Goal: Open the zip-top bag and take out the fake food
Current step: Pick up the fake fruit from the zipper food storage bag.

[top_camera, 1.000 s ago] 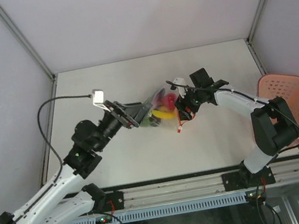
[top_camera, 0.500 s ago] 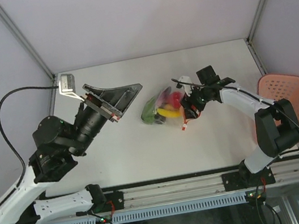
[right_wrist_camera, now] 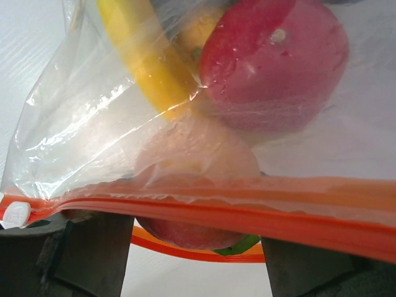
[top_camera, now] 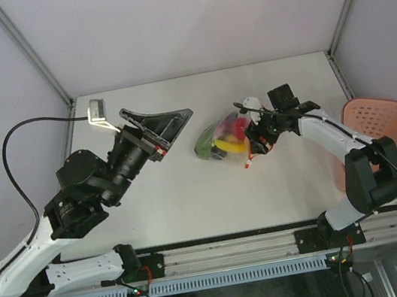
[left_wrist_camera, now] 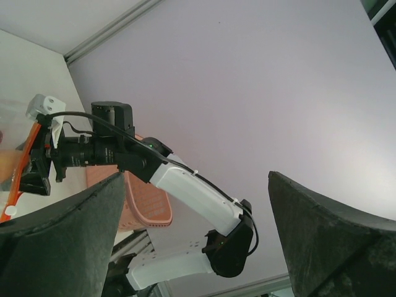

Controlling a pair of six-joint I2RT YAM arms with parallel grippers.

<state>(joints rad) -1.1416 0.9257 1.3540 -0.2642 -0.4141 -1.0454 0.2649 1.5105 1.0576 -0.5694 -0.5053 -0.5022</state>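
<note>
A white table (top_camera: 155, 209) is sitting between pale walls, with a pink basket (top_camera: 381, 125) lying at its right edge. The right gripper (top_camera: 256, 139) is meeting the zip-top bag (top_camera: 220, 139) at its right end, near the table's middle. In the wrist view its fingers (right_wrist_camera: 93, 253) are standing apart with the orange zip strip (right_wrist_camera: 247, 213) lying across them. I cannot tell whether they are clamping plastic or merely hooking the mouth. The fake food (right_wrist_camera: 272, 59), red, yellow and green, is bunching inside the bag just past the strip. The left gripper (top_camera: 160, 126) is hanging raised, jaws spread wide, well apart from the bag. To open it cleanly, the left should be pinching only the opposite lip's film while the right is anchoring its side, both pulling gently apart.
</note>
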